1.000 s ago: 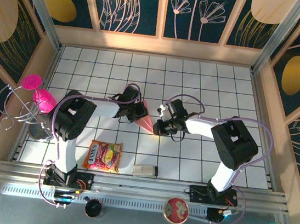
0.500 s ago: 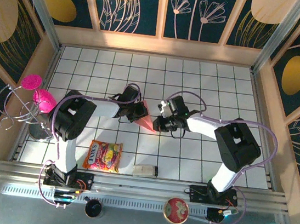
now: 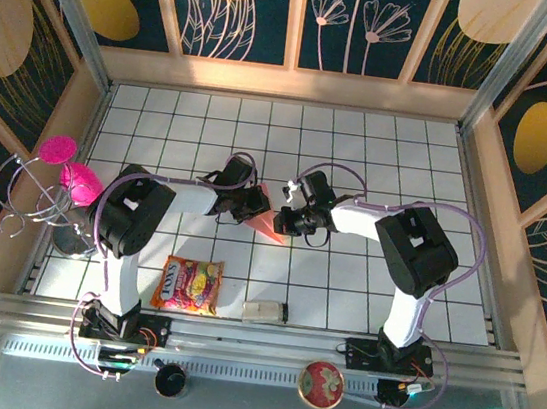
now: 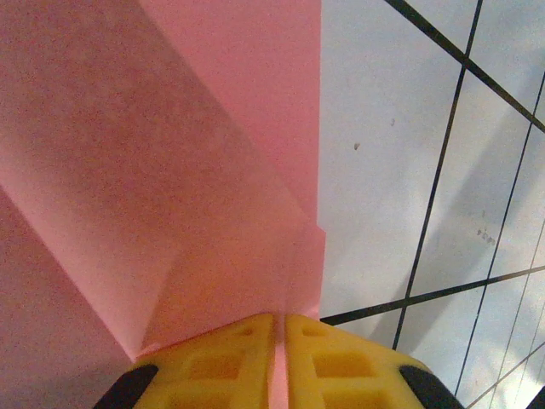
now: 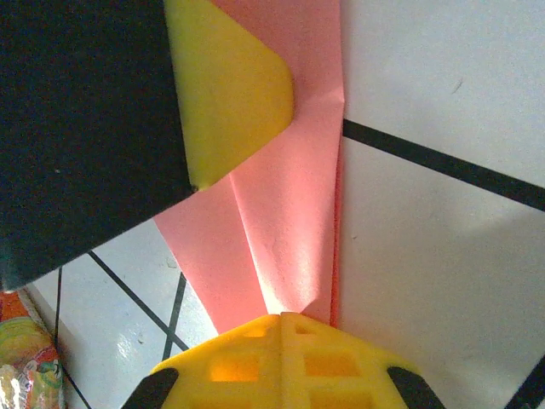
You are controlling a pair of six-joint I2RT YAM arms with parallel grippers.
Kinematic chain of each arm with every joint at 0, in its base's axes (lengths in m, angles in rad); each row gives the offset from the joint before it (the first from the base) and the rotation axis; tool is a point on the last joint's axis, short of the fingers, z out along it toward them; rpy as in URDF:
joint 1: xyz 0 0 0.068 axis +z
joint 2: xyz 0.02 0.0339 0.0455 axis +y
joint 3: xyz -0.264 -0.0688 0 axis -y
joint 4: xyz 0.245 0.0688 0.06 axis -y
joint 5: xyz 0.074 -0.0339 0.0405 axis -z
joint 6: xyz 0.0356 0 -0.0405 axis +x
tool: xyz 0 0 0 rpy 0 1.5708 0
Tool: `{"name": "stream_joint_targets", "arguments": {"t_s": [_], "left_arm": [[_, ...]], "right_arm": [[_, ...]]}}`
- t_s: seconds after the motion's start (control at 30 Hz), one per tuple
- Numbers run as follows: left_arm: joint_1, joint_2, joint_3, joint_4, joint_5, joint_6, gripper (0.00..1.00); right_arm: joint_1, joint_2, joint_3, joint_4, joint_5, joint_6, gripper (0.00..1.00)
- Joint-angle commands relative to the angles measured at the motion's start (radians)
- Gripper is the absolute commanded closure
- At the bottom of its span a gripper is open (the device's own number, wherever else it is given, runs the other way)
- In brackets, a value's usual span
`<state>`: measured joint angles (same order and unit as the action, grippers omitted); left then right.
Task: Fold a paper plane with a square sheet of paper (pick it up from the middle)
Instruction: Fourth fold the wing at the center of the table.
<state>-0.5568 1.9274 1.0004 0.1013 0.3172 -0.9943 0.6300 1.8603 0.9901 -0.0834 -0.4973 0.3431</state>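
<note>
Overhead, the paper plane, a salmon-pink pointed wedge, lies on the white tiled table between the left gripper and the right gripper, each touching it.

Left wrist: the left gripper has its yellow jaws nipped together on a pink edge beside layered folds.

Right wrist: the right gripper is pinched tight on the narrow folded strip.

To crease well, both pinches should probably keep the layers aligned and press along the fold without tearing.
</note>
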Motion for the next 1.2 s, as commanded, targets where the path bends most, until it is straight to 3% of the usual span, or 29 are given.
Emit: {"name": "stream_joint_targets", "arguments": {"t_s": [0.0, 0.3, 0.73, 0.9, 1.17], "left_arm": [[0.018, -0.015, -0.034, -0.064, -0.046, 0.035, 0.85], [0.012, -0.145, -0.080, 0.112, 0.069, 0.059, 0.85], [-0.025, -0.068, -0.084, 0.091, 0.091, 0.061, 0.89], [-0.025, -0.034, -0.050, 0.048, 0.070, 0.069, 0.89], [-0.001, -0.022, -0.045, -0.053, -0.055, 0.082, 0.89]], "right_arm": [[0.007, 0.020, -0.012, -0.013, 0.018, 0.001, 0.96], [0.021, 0.043, -0.011, -0.049, 0.053, -0.007, 0.98], [0.024, 0.047, -0.002, -0.055, 0.045, -0.001, 0.97], [0.031, 0.059, 0.000, -0.070, 0.053, -0.004, 0.97], [0.032, 0.069, -0.030, -0.111, 0.112, 0.002, 0.97]]}}
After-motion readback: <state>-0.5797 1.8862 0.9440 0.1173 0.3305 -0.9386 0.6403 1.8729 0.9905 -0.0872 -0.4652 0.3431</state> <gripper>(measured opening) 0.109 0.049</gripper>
